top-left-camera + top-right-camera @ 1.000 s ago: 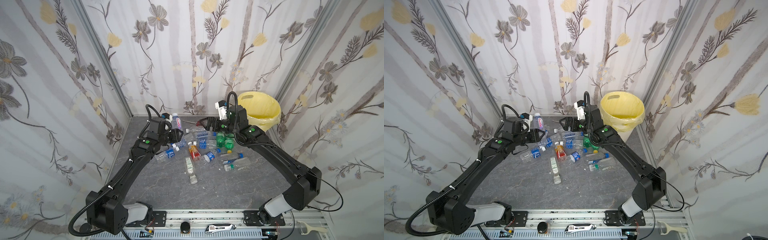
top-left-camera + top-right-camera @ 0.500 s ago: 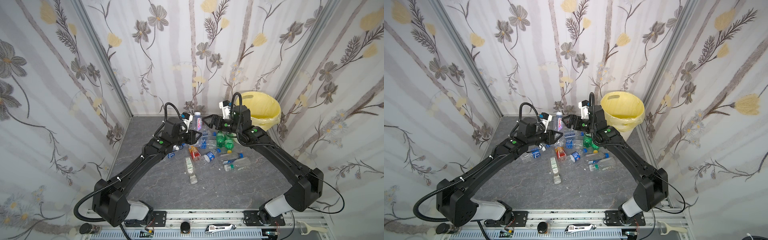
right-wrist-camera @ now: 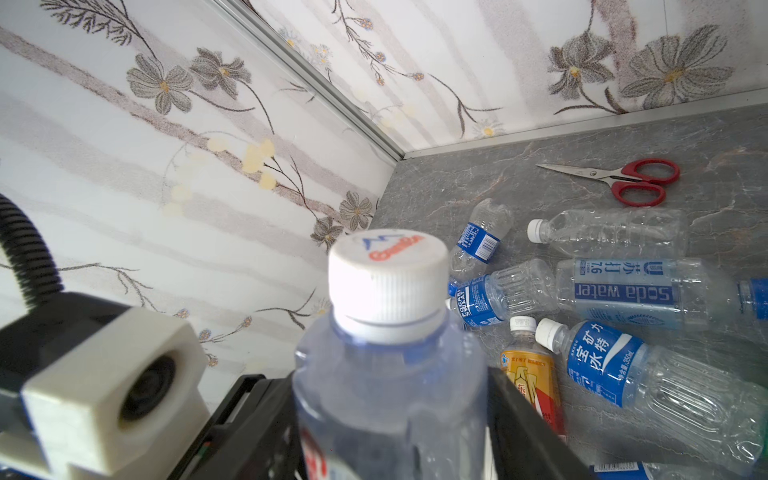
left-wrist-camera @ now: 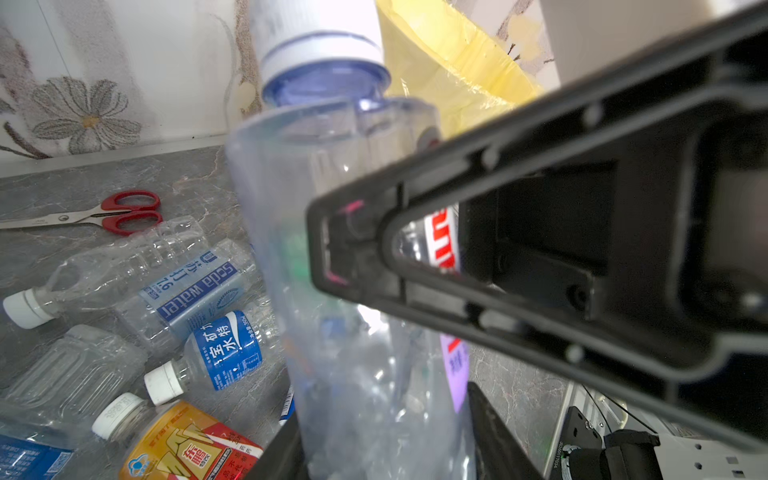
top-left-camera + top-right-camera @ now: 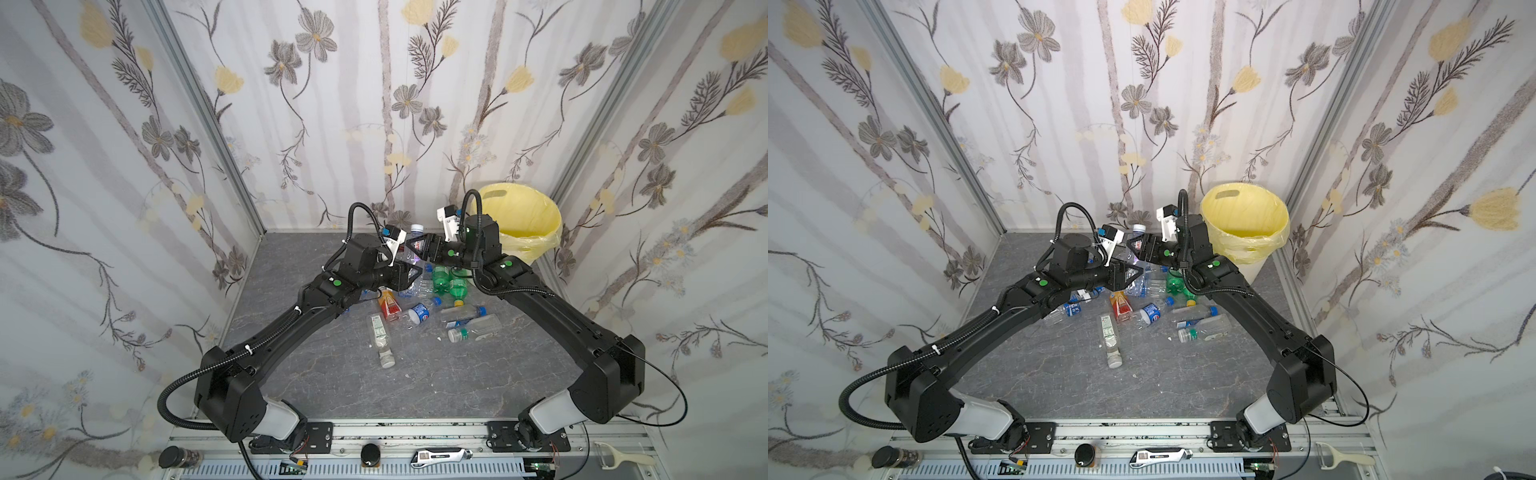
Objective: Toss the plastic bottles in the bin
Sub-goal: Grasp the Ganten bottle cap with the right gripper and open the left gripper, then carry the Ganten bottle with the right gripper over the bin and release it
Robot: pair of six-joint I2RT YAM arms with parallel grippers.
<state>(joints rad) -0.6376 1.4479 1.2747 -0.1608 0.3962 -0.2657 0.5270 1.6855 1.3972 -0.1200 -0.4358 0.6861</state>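
Note:
A clear bottle with a white cap (image 5: pixel 417 228) (image 5: pixel 1139 228) stands upright in the air at the back middle, above the pile. My left gripper (image 5: pixel 409 272) (image 4: pixel 382 453) is shut on its lower body (image 4: pixel 332 208). My right gripper (image 5: pixel 417 249) (image 3: pixel 386 436) is closing on its upper body (image 3: pixel 386 374), one finger on each side. The yellow-lined bin (image 5: pixel 528 216) (image 5: pixel 1246 208) stands just right of the right wrist. Several plastic bottles (image 5: pixel 415 309) lie on the grey table, among them two green ones (image 5: pixel 451 282) and an orange-labelled one (image 5: pixel 388 305).
Red-handled scissors (image 3: pixel 623 180) (image 4: pixel 112 212) lie near the back wall. A clear bottle (image 5: pixel 380 338) lies apart toward the front. Flowered walls close in the back and both sides. Small tools rest on the front rail (image 5: pixel 440 457).
My left arm carried the clear bottle from the back left to the middle. My right gripper met it there and began closing its jaws around the bottle's upper part.

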